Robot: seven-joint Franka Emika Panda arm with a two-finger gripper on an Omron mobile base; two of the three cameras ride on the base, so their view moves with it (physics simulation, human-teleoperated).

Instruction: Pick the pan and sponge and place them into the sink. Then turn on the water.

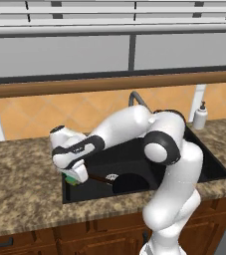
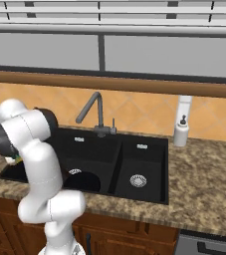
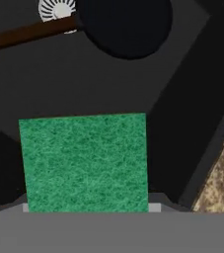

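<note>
I find the sponge green side up, right in front of the hand camera and between the fingertips of the gripper, over the left basin of the sink. From the left base view a sliver of green and yellow shows under the white hand, at the basin's left wall, just inside the rim. I judge the gripper to be clenched on the sponge, since the sponge hangs above the basin floor; the fingertips themselves are hidden by it.

The pan already lies in that same left basin, its brown handle crossing the silver drain. It sits below and beyond the sponge, apart from it.

Step in hand, as I judge it: delivering the sponge into the sink, second of the two placements. The next move calls for carrying the sponge over to the pan and lowering it onto the pan before letting go, then lifting clear.

After that the faucet behind the basin divider needs its lever worked; I see no water running from it. The brown speckled counter surrounds the sink.
</note>
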